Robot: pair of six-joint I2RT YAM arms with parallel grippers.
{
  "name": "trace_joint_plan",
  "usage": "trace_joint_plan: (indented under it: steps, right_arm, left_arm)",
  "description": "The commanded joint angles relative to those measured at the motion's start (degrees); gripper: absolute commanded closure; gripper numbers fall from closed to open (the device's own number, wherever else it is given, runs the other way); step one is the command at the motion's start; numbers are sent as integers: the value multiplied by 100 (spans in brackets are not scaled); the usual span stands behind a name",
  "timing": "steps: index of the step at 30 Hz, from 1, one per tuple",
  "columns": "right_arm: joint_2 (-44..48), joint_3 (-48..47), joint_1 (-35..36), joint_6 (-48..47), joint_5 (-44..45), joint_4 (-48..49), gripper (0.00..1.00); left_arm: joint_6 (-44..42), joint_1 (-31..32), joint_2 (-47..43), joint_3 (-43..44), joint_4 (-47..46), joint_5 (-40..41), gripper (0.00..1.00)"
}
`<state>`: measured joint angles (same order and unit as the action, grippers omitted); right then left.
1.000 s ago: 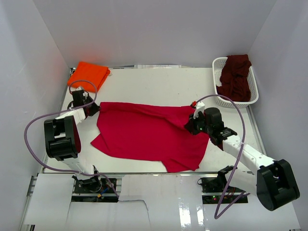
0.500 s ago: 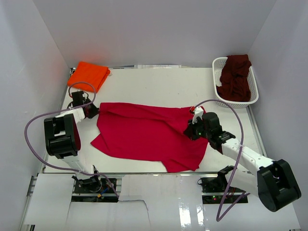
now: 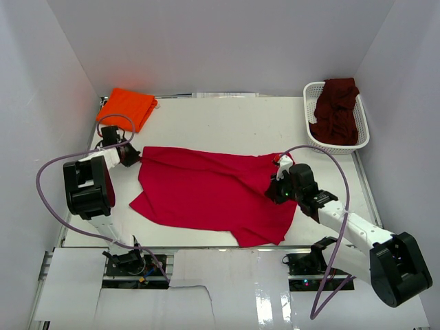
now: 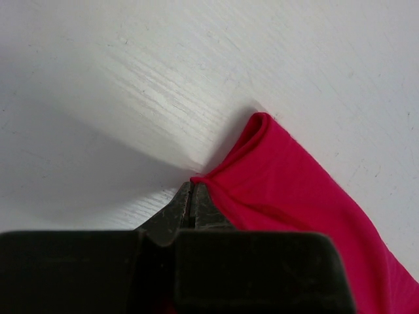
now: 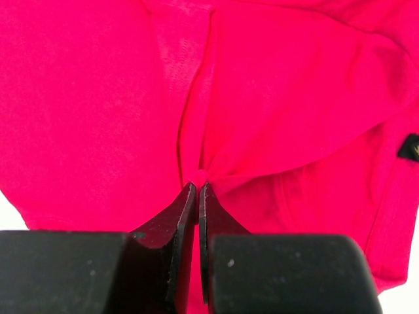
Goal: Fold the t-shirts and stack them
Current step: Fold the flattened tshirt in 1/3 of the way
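Observation:
The bright red t-shirt (image 3: 206,189) lies spread across the middle of the table. My left gripper (image 3: 130,157) is shut on its far left corner (image 4: 262,163), pinching the cloth edge at the fingertips. My right gripper (image 3: 277,187) is shut on a pinch of red cloth (image 5: 198,175) near the shirt's right side. The bright orange t-shirt (image 3: 127,106) lies folded at the far left corner. The dark maroon t-shirt (image 3: 335,110) is bunched in the white basket (image 3: 311,93) at the far right.
White walls enclose the table on three sides. The left arm's purple cable (image 3: 48,172) loops beside the left edge. The right arm's cable (image 3: 330,155) arches over the right side of the table.
My left gripper has lowered the shirt's left corner a little. My right gripper has shifted slightly down with the cloth.

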<state>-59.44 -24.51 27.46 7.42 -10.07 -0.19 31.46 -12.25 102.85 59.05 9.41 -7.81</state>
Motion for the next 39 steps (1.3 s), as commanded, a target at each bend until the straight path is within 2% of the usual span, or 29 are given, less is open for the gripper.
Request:
trace_joint_plan:
  steps: [1,5,7,8,9,11,12,15,16,17,18,21,23,25,26,28,29,30,35,38,39]
  right_arm:
    - [12,26,31,119,171,-201,92]
    - [-199,-123,31,189,277,-447,92]
    - [-374,-246,31,242,295,-614,90]
    - [-567,-360,31,242,277,-666,86]
    - [-664,-413,31,251,277,-754,74]
    - [-815,-475,31,304,373,-790,65]
    - [-832,-510,31,321,417,-790,61]
    - [-754,-660,31,357,750,-816,50]
    - [-718,-721,31,374,865,-895,46]
    - [-701,-791,31,357,944,-922,36]
    - [-701,-975,5,322,988,-991,32]
    - [-762,-1283,-91,199,1191,-1255,20]
    - [-876,-1565,-144,146,1174,-1405,17]
    - [-999,-1758,-232,137,1173,-1440,17]
    - [-1052,-1811,-285,128,1165,-1432,17]
    - [-1262,-1951,-487,93,1068,-1414,17]
    - [-1341,-1996,-557,76,1007,-1414,17]
    - [-1525,-2048,-714,32,832,-1379,17]
    - [-2246,-2469,-1260,14,348,-1282,19]
    - [-2616,-2672,-1594,14,14,-1151,19]
    - [-2738,-2725,-1717,14,-65,-1142,19]
  left_arm:
    - [-79,-41,-2,291,149,96,100]
    - [-123,-40,33,406,228,122,100]
    - [-132,-32,77,441,298,131,94]
    - [-132,-32,86,441,316,131,89]
    - [-132,-32,95,432,316,131,79]
    - [-123,-32,104,415,342,140,66]
    - [-105,-32,95,389,360,175,55]
    - [-114,-41,69,414,447,332,38]
    - [-114,-49,43,441,483,403,36]
    - [-123,-67,-1,458,492,430,34]
    - [-123,-93,-28,511,535,456,32]
    - [-132,-155,-185,590,579,509,30]
    - [-158,-216,-247,678,615,553,29]
    - [-158,-260,-335,731,650,570,33]
    - [-158,-278,-379,722,650,553,56]
    - [-149,-287,-537,635,606,570,79]
    - [-141,-287,-599,582,571,562,97]
    - [-123,-287,-712,529,501,544,100]
    - [-114,-304,-819,388,343,465,100]
    - [-123,-322,-521,563,220,20,70]
    - [-132,-330,-416,616,115,-96,56]
